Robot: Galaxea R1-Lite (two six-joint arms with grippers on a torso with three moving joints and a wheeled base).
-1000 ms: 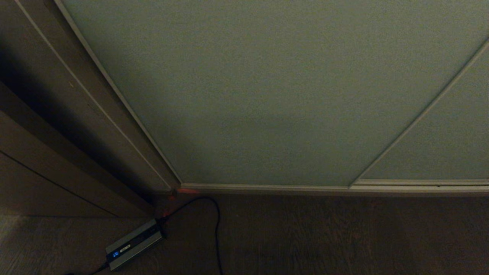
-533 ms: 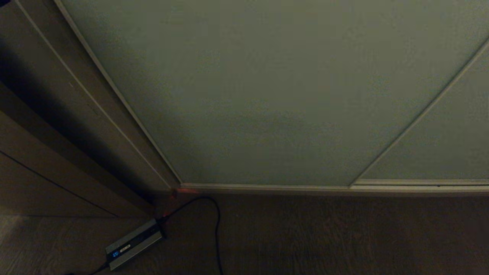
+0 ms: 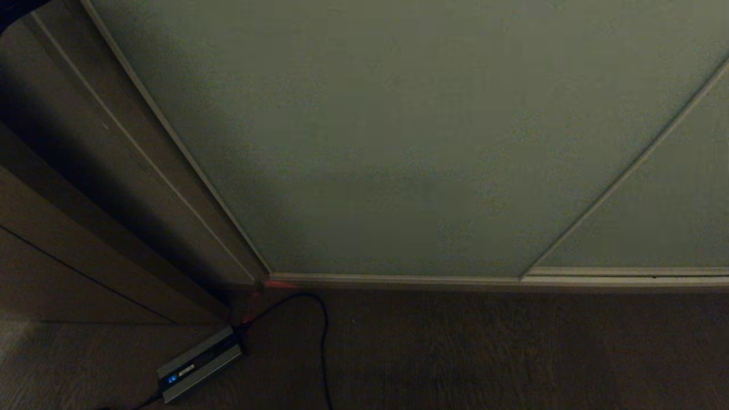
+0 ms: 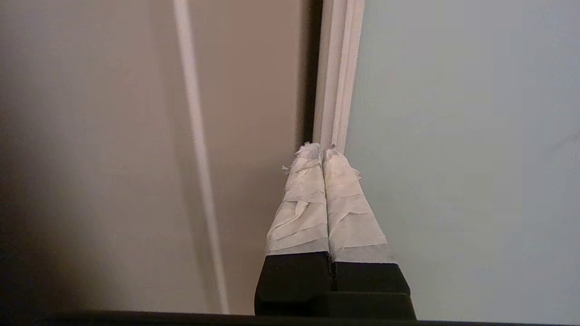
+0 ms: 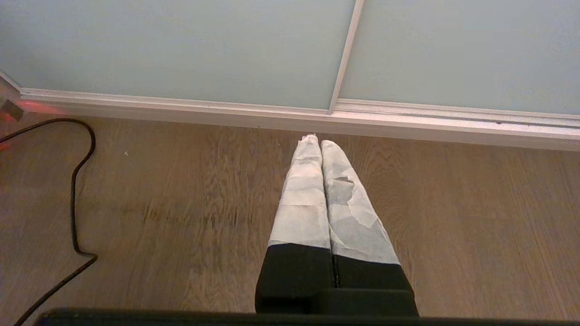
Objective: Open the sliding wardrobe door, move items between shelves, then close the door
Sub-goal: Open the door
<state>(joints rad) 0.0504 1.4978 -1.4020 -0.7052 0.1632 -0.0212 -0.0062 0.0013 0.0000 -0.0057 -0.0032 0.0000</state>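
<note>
- My left pincer (image 4: 322, 151) has its two tape-wrapped fingers (image 4: 301, 208) pressed flat together, clamped on nothing; their tips sit right at the slim pale metal frame (image 4: 337, 72) on the edge of the sliding wardrobe door (image 4: 462, 149). I cannot tell whether they touch it.
- In my left wrist view, one brown wood side panel (image 4: 253, 90) stands on the other side of that frame, with one dark gap between them and one pale stripe (image 4: 195, 127) running along the panel.
- My right pincer (image 5: 316, 141) also has two taped fingers (image 5: 303, 203) shut against each other, empty, hanging over the wood floor (image 5: 181, 203) and pointing towards the door's foot.
- From my head I count two grey-green door panels: the sliding wardrobe door (image 3: 398, 142) fills most of the view and is shut against the brown side panelling (image 3: 85, 188); a second panel (image 3: 666, 216) shows at the right, one thin frame line dividing them.
- One pale floor track (image 3: 484, 281) runs along the foot of both panels.
- One grey power brick (image 3: 199, 363) lies on the floor (image 3: 512, 353) at the lower left, showing one small blue light, with one black cable (image 3: 322, 341) looping beside it.
- Only a dark bit of my left arm (image 3: 17, 8) shows in the head view's top left corner.
- With the door shut, no cushion or shelf is in sight.
</note>
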